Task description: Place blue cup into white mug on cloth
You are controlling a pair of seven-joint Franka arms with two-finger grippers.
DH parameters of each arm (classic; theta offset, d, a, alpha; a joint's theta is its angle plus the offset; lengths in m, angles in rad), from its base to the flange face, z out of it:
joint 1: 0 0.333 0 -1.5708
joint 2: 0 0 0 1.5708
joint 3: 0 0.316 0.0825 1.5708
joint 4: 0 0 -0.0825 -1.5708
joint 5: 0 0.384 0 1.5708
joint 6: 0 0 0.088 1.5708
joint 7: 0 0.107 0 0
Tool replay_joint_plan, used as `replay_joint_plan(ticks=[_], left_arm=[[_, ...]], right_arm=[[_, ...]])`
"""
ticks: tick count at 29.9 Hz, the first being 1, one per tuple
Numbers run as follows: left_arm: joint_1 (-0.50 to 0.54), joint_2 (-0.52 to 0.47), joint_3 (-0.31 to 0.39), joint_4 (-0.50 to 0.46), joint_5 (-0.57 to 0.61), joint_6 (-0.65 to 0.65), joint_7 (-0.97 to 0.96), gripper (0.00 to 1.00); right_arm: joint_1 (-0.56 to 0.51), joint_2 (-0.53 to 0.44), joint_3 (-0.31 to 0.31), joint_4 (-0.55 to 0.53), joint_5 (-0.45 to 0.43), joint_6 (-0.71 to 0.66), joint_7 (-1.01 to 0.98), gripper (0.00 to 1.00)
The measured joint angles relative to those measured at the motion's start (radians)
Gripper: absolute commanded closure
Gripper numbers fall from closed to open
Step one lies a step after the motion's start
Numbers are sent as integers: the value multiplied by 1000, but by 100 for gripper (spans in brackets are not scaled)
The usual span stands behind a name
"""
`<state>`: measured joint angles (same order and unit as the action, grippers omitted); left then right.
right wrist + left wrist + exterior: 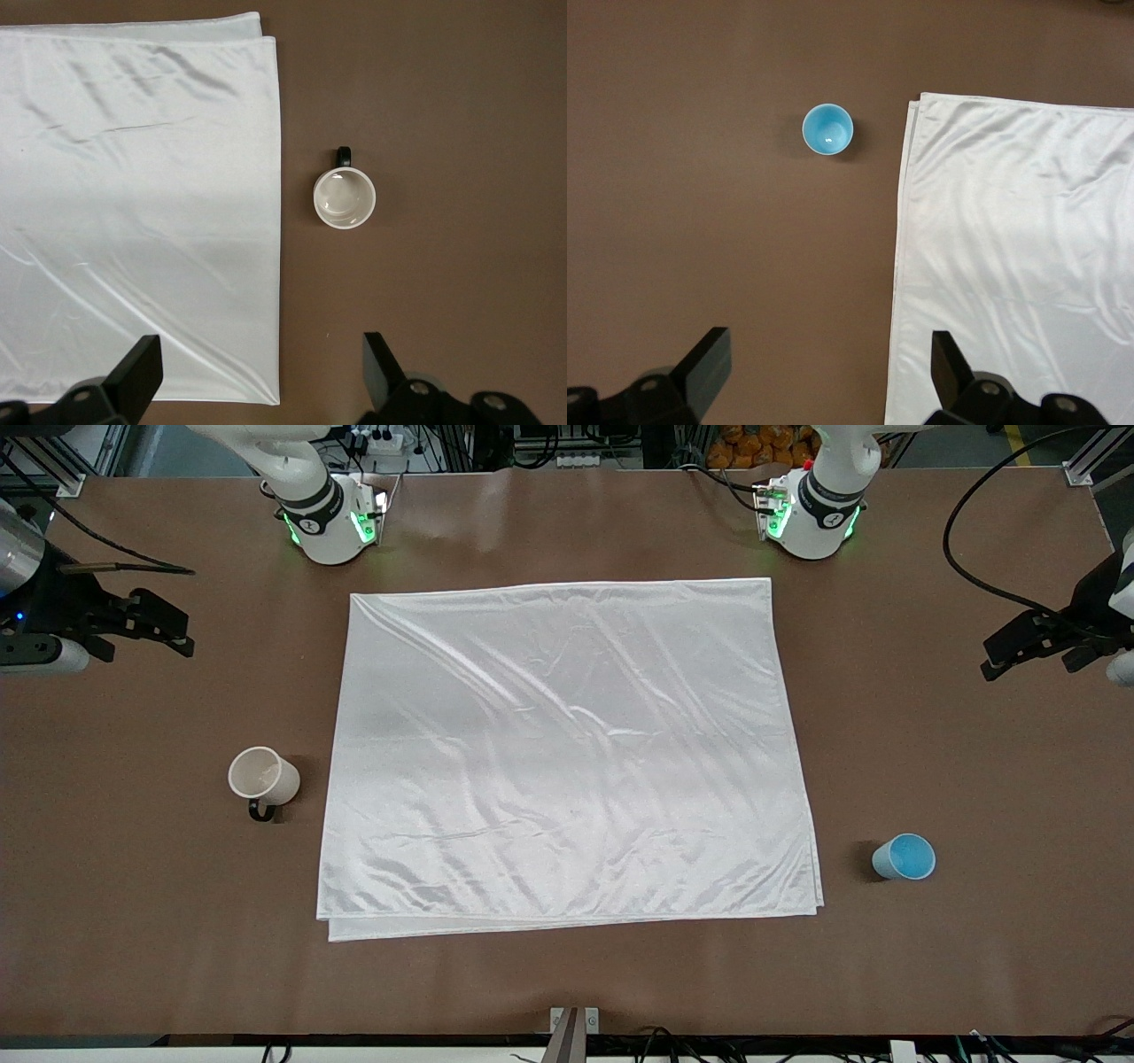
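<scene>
Front view: nothing done yet. Blue cup (904,857) upright on bare worktop (567,983) toward left arm's end, white mug (263,778) toward right arm's end, cloth (567,753) bare between. Left gripper (831,372) and right gripper (262,372) released, waiting over worktop ends. Everything left: mug onto cloth, cup into mug.

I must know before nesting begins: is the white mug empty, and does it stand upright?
Upright and empty. The white mug stands on the bare table beside the cloth, mouth up, showing only its clean cream bottom.

Cloth (1010,257) cut off in both wrist views
</scene>
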<state>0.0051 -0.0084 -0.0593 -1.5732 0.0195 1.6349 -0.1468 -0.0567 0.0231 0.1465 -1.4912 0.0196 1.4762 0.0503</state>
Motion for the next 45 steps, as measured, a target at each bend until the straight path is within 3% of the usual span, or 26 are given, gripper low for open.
replay_joint_plan(ticks=[29,36,45], left_arm=[[18,21,-1,4,-1,-12,0,0],[50,91,1,-1,-1,45,2,0],[70,228,1,-3,-1,148,7,0]], right_arm=[[-2,9,-3,0,0,-4,0,0],[-6,31,-7,-1,0,-9,0,0],[-36,137,-12,-3,-1,10,0,0]])
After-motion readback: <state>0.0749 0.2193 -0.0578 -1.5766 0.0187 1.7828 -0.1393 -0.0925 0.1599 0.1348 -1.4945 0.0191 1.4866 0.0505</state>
